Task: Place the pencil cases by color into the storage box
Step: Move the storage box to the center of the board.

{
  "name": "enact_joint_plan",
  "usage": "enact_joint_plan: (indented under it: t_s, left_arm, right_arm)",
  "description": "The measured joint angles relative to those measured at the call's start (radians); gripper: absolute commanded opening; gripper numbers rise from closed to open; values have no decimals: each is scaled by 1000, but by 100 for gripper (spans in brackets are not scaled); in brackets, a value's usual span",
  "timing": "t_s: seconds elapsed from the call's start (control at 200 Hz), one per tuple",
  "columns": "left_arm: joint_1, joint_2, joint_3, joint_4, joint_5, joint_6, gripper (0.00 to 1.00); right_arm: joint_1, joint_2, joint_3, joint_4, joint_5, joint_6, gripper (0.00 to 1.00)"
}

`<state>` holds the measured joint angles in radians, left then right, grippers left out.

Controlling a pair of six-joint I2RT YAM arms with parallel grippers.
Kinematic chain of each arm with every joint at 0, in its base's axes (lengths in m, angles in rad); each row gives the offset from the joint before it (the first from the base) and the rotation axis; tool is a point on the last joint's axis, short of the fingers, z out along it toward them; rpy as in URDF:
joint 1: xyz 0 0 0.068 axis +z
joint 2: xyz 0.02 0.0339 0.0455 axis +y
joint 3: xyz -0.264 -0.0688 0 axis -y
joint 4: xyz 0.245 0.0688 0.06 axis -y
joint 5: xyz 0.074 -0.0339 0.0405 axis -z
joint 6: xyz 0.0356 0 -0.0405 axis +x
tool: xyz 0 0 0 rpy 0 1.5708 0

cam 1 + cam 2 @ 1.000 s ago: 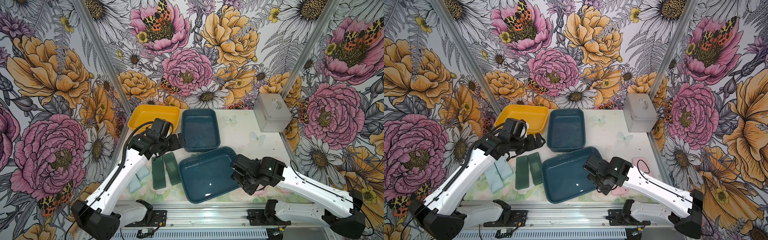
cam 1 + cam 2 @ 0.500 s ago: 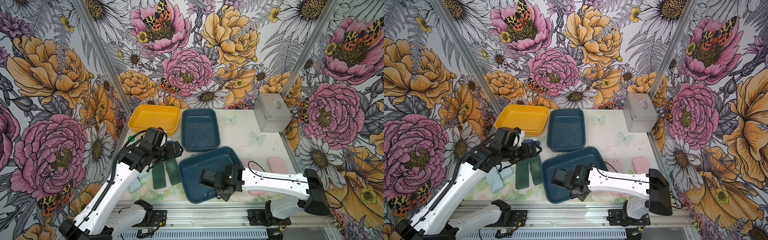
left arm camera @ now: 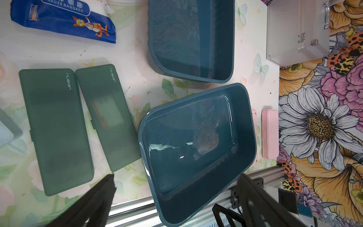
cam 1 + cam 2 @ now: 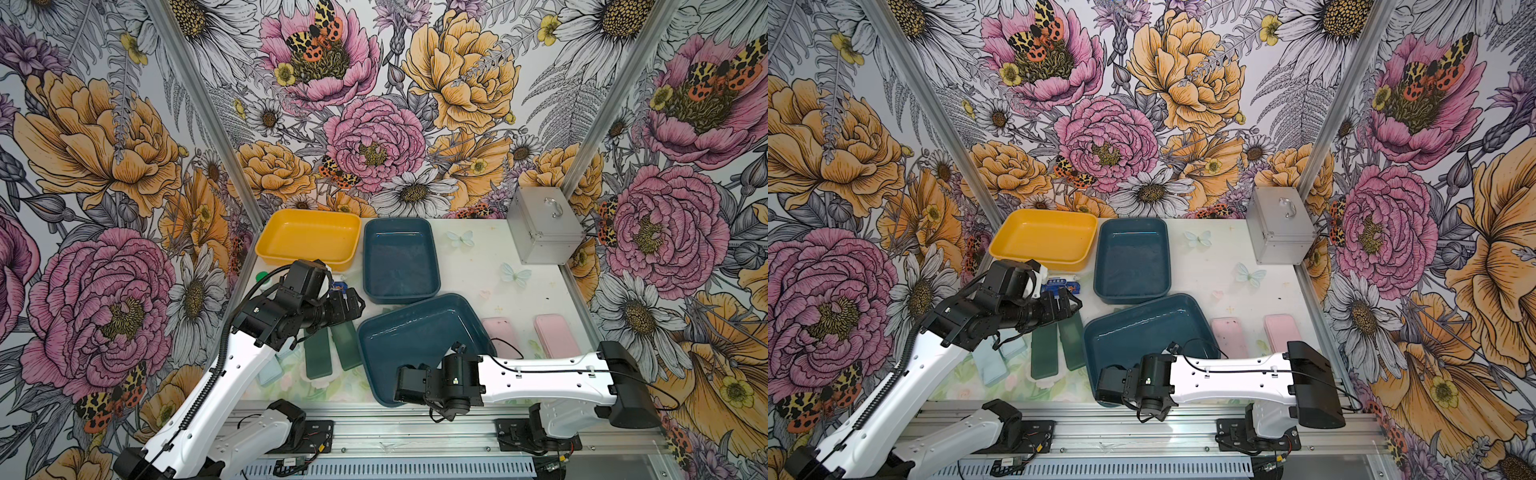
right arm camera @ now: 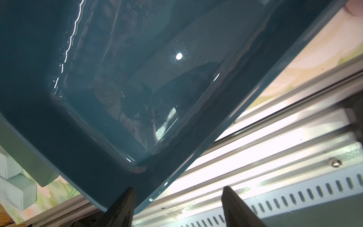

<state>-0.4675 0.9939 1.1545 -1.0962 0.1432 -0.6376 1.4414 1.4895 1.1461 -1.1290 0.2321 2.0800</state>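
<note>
The right gripper [image 5: 177,188] has swung across to the near corner of the front blue tray [image 4: 415,332], jaws partly open, gripping nothing. The left gripper [image 3: 176,176] gapes empty above the green cases [image 4: 318,353]. Nothing is sorted yet (pink cases [image 4: 555,336] and pale blue cases [image 4: 990,365] also lie on the table [image 4: 478,257]).

Bright even light, glare on teal tray [image 5: 178,56].

Left end effector [image 3: 176,175] agape, right [image 5: 177,188] too
</note>
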Motion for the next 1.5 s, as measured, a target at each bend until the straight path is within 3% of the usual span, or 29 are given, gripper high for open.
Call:
enact_joint_plan:
  t_s: [0.335,0.485,0.63,0.845,1.106,1.501]
  left_arm:
    - [0,9,4,-1,0,0,99]
    - [0,16,5,-1,0,0,99]
    - [2,20,5,-4,0,0,99]
    - [8,25,8,-4,1,0,99]
    - [14,25,8,-4,1,0,99]
    - [21,41,8,-3,1,0,99]
  right_arm:
    - [-3,-19,-137,64,3,4,57]
    - [-24,-37,-199,112,6,9,41]
    - [-43,-54,-241,135,4,11,36]
    - [-84,-107,-293,146,-2,31,14]
    - [-114,-207,-365,134,-1,14,13]
    - [-192,-249,-319,-58,-21,14,14]
